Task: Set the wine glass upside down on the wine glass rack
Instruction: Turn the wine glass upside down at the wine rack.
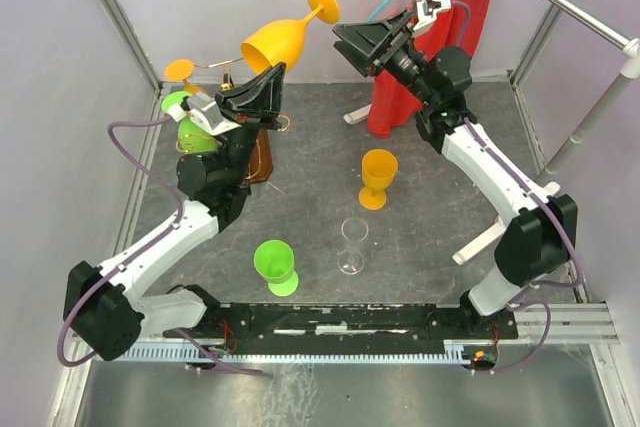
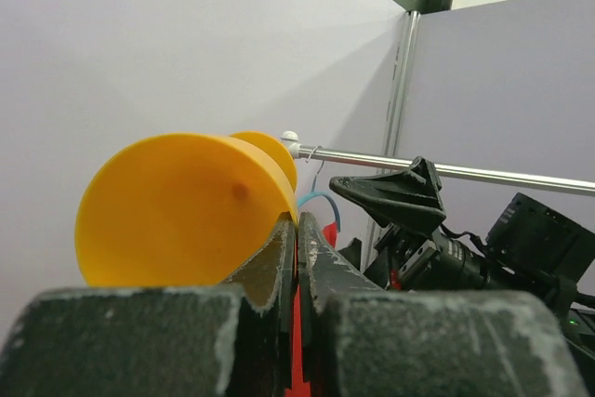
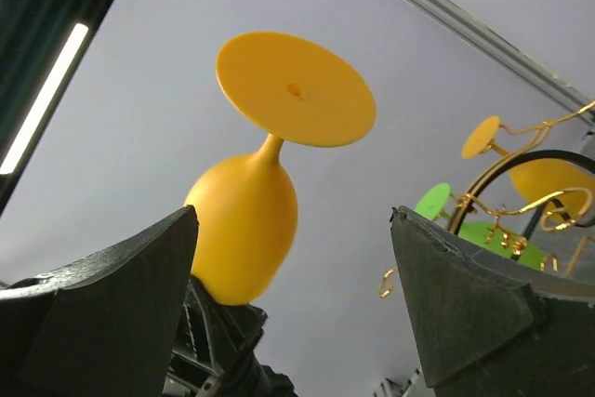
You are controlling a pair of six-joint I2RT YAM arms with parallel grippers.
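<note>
The orange wine glass (image 1: 278, 39) is held aloft and tilted, its long axis slanting with the foot toward 2 o'clock and the bowl's mouth toward 8 o'clock, just past the wine glass rack (image 1: 257, 158). The left fingers (image 1: 270, 77) are clamped on the bowl's rim. The right fingers (image 1: 352, 49) are spread wide and hold nothing, at 4 o'clock from the foot.

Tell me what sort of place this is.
Probably a robotics lab test cell: plain partition walls, a metal frame post, and two robot arms bolted to a rail.
</note>
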